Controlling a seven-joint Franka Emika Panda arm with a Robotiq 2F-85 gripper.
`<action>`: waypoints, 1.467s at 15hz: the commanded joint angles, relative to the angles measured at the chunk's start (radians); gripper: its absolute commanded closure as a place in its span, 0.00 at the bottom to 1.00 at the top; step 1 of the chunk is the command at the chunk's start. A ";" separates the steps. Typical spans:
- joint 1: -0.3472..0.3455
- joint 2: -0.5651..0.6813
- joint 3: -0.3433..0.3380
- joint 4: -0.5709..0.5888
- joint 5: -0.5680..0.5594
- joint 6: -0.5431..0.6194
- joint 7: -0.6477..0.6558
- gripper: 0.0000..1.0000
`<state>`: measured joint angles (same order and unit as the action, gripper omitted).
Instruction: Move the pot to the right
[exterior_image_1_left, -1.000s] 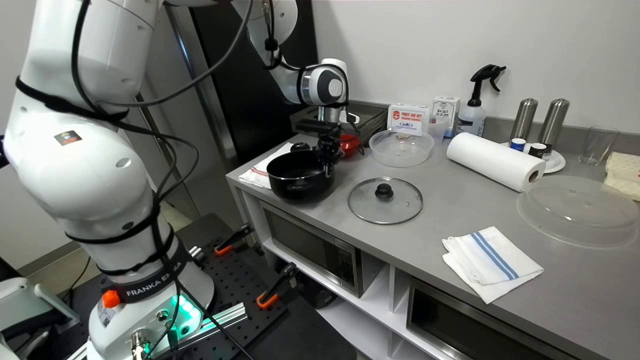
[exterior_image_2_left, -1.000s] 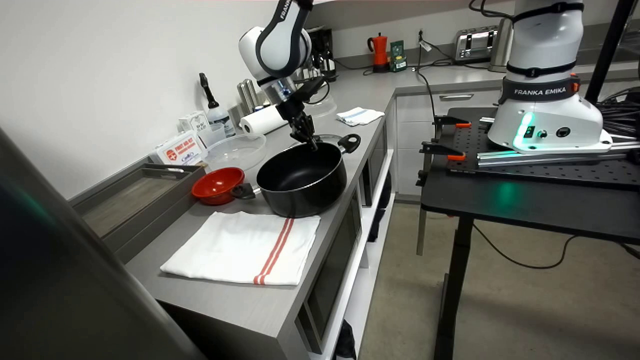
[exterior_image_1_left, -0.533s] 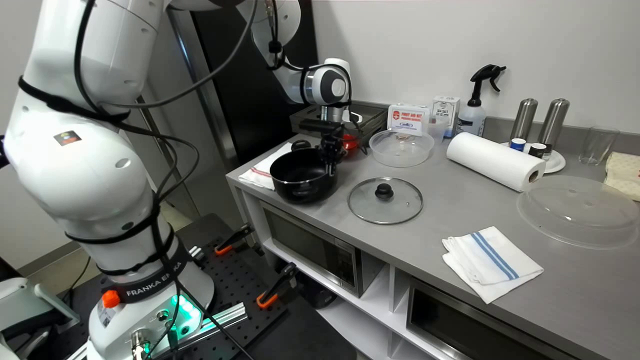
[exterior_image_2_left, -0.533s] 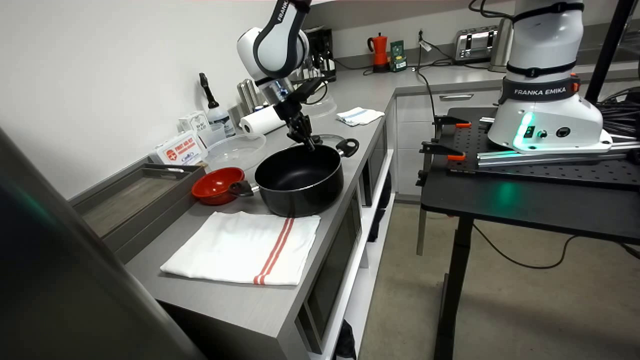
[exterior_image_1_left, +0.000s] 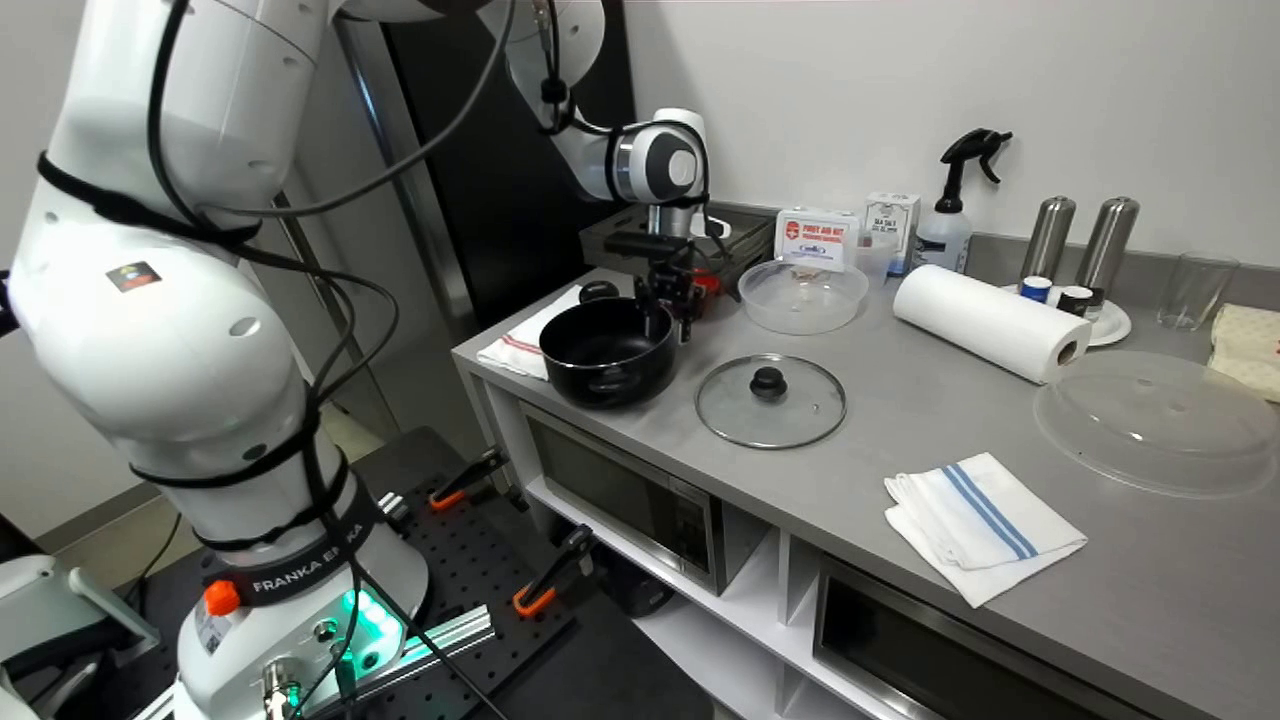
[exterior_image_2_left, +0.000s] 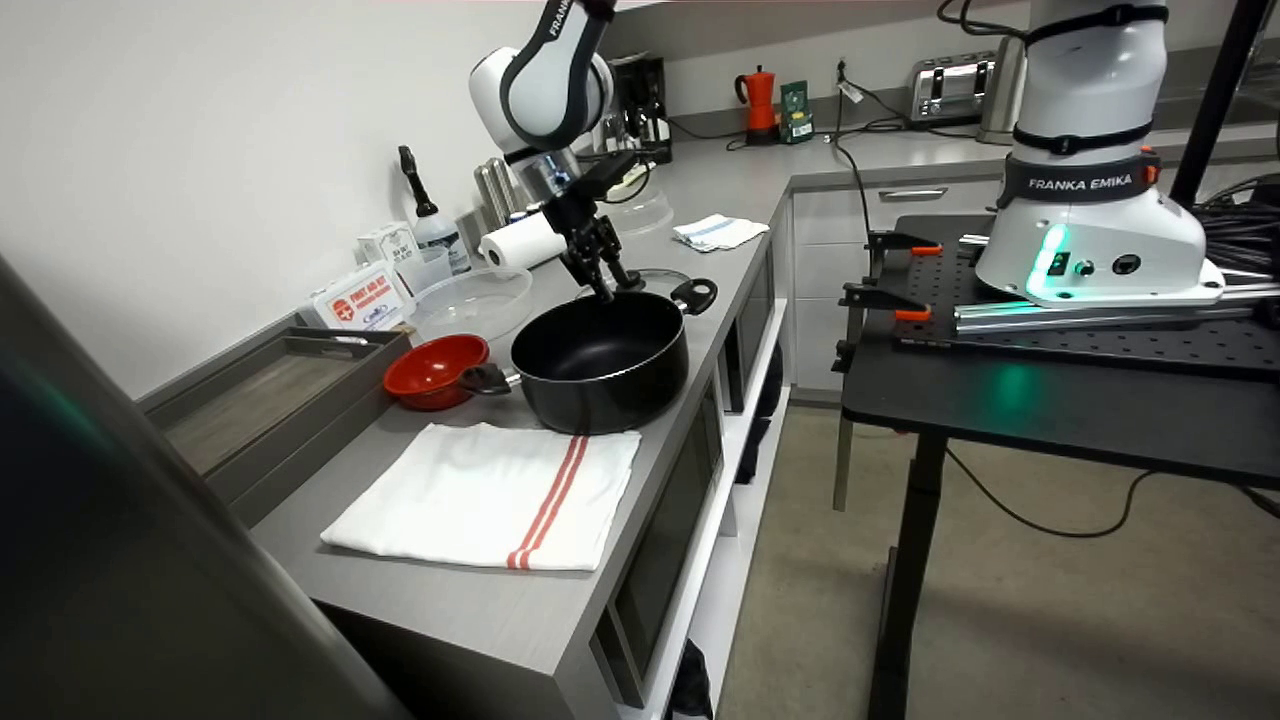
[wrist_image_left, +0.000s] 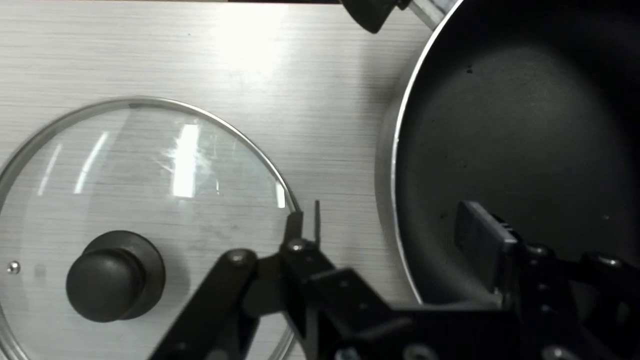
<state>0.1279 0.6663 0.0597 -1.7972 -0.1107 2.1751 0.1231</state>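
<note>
New this moment: the jaws part widely. A moment earlier the fingers read as one narrow shape at the rim of the black two-handled pot (exterior_image_1_left: 606, 352); now one stands to each side of its wall. The gripper (wrist_image_left: 387, 225) holds nothing that I can make out. In the wrist view the inner finger (wrist_image_left: 477, 240) hangs over the dark pot floor, the outer finger (wrist_image_left: 294, 227) overlaps the rim of the glass lid (wrist_image_left: 150, 210), and the pot's rim runs between. Whether the tips sit above or below rim height: unclear.

Wrist rides a touch higher too. Pot all but unmoved over the last beat, after a shift too slight to give a direction. It sits upright on the gray counter (wrist_image_left: 325, 125), near wall between the jaws, bulk out past the inner finger. Red-striped white towel (exterior_image_2_left: 480, 500) just past the pot's far side from the jaws.

Reading: a release, either the drag finished or a pause for a fresh pinch. If "right" means lid side, the outer finger's side, little room remains; more travel likely brings pot against lid. Best next: rise straight, so the inner finger doesn't snag the rim and tug the pot.
</note>
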 joint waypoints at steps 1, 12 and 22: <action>0.000 0.000 0.001 0.022 0.025 -0.026 -0.020 0.01; 0.005 -0.212 0.009 -0.122 0.012 -0.016 -0.024 0.00; -0.050 -0.488 -0.005 -0.318 0.023 -0.033 -0.038 0.00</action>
<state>0.0760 0.1755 0.0553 -2.1196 -0.0874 2.1452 0.0839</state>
